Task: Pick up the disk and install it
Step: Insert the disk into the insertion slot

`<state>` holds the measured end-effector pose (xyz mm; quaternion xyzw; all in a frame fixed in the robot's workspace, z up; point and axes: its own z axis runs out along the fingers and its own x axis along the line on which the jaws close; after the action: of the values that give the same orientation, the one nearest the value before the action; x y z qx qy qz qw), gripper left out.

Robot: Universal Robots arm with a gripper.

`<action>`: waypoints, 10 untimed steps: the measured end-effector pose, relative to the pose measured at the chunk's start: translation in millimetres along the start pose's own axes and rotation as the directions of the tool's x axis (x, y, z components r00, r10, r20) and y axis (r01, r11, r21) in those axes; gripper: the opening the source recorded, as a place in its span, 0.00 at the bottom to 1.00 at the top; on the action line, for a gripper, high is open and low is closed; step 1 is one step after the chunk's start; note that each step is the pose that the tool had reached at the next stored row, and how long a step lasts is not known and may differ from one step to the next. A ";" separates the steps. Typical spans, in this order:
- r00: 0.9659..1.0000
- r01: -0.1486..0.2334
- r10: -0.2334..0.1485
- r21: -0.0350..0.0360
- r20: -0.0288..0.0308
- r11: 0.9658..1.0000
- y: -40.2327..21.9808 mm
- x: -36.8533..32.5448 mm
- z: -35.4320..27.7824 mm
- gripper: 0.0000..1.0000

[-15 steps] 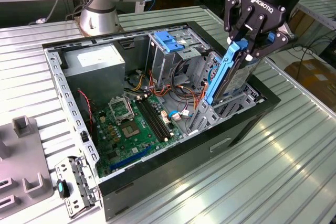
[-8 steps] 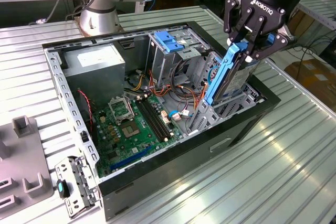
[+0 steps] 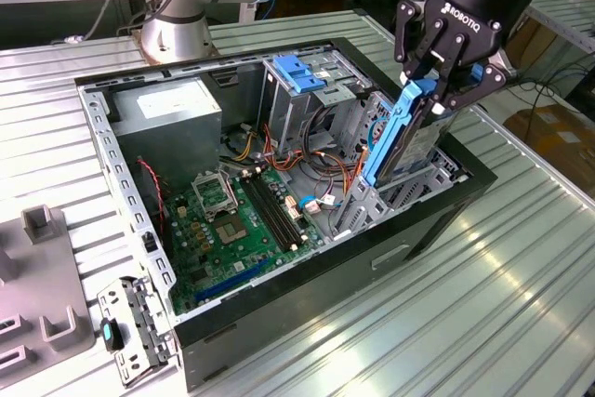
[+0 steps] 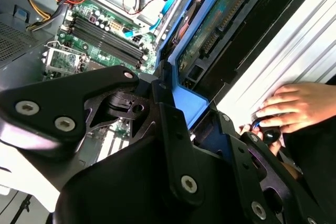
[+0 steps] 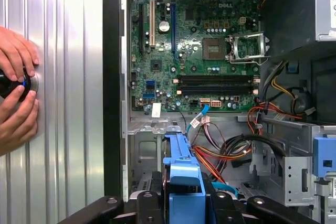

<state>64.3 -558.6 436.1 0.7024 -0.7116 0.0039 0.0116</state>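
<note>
I am over a ribbed metal counter [image 3: 521, 304]. On it lies a big open computer case [image 3: 307, 309], its side off. Inside I see the green motherboard [image 3: 237, 220] on the case floor and a grey power supply box [image 3: 172, 113] in the far corner.

I judge that the picking up is done and I am in the putting-in step. My end effector [image 3: 442, 90] is closed tight on the top end of the disk [image 3: 409, 137]. The disk stands up on its edge, tilted a little, with its blue rails on each side. Its low end sits at the mouth of the metal drive bay [image 3: 372, 202], at the case's front wall. It is not yet pushed all the way in, because most of it sticks up above the bay. The bay is narrow, so the disk has to stay in line with it.

A person's hands [image 5: 16, 87] rest on the counter just beside the case, around a small black knob [image 5: 10, 85].

There is white print on my end effector, a white sticker [image 3: 172, 99] on the power supply box, and tiny letters on the motherboard. I leave them unread.
</note>
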 end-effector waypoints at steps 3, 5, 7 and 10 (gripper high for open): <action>1.000 0.000 0.000 0.000 0.000 1.000 0.0 0.0 2.7 0.37; 1.000 0.000 0.000 0.000 0.000 1.000 0.0 0.1 4.2 0.37; 1.000 0.000 0.000 0.000 0.000 1.000 -0.1 0.4 5.3 0.37; 1.000 0.000 0.000 0.000 0.000 1.000 -0.1 0.8 7.7 0.37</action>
<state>64.3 -559.5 428.4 0.7024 -0.7117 0.0039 0.0117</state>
